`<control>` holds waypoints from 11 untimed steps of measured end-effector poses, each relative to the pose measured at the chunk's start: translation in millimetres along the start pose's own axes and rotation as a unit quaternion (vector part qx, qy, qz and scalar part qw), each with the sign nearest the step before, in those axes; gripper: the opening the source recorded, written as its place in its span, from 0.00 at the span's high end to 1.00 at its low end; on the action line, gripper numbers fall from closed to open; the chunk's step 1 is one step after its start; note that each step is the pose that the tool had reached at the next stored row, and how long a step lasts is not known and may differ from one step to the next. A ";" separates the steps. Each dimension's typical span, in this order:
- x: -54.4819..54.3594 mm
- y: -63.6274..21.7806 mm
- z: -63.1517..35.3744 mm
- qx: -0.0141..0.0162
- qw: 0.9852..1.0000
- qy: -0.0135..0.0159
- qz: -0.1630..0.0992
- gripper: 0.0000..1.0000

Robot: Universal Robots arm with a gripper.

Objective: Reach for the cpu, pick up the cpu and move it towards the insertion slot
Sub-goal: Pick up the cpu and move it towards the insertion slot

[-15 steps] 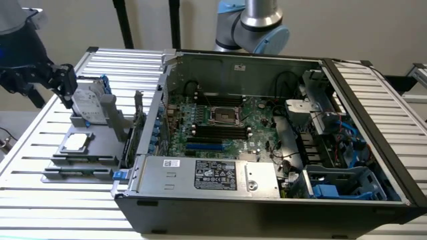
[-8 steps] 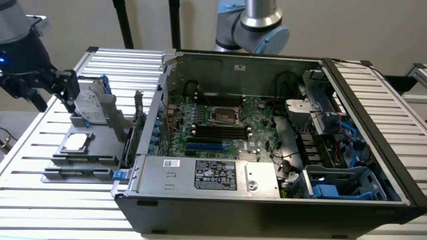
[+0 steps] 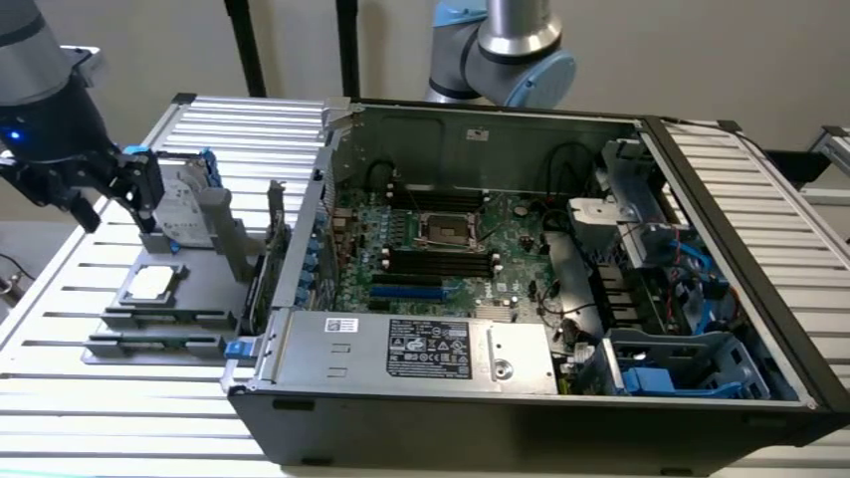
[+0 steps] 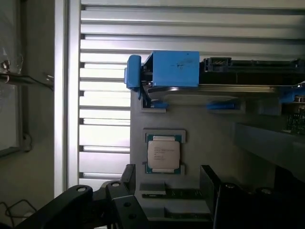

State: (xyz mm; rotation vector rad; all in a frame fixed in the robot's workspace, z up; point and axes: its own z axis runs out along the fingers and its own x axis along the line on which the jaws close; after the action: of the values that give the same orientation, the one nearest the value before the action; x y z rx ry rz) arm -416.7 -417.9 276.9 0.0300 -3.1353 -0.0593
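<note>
The cpu (image 3: 150,282) is a small pale silver square chip lying flat in a recess of the grey holder tray (image 3: 199,261), at the exterior view's left. My gripper (image 3: 113,207) hangs above and behind it, apart from it, beside the standing hard drive. In the wrist view the cpu (image 4: 163,153) lies just beyond my gripper (image 4: 167,171), whose two dark fingers (image 4: 127,175) stand open with nothing between them. The insertion slot (image 3: 445,231) is a dark square socket with a shiny frame on the green motherboard inside the open computer case.
A silver hard drive with a blue bracket (image 3: 179,204) stands upright on the tray, close to my gripper; its blue bracket (image 4: 171,69) lies beyond the cpu. The case wall (image 3: 318,214) rises between tray and motherboard. A power supply (image 3: 412,347) sits at the case's front.
</note>
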 end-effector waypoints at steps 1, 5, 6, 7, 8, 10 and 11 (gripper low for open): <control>0.0 0.0 1.8 0.000 1.000 0.000 0.000 0.35; 0.0 -0.3 9.0 0.000 1.000 0.000 0.000 0.35; 0.0 -0.4 10.8 0.000 1.000 0.000 0.000 0.35; 0.0 -0.5 12.7 0.000 1.000 0.000 0.000 0.35; -0.1 -0.5 14.5 0.000 1.000 0.000 0.000 0.35; -0.1 -0.7 18.1 0.000 1.000 0.000 0.000 0.35; -0.1 -0.7 19.8 0.000 1.000 0.000 0.000 0.35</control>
State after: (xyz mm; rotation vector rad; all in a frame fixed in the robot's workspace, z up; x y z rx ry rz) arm -416.7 -417.9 257.0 0.0299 -3.1351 -0.0592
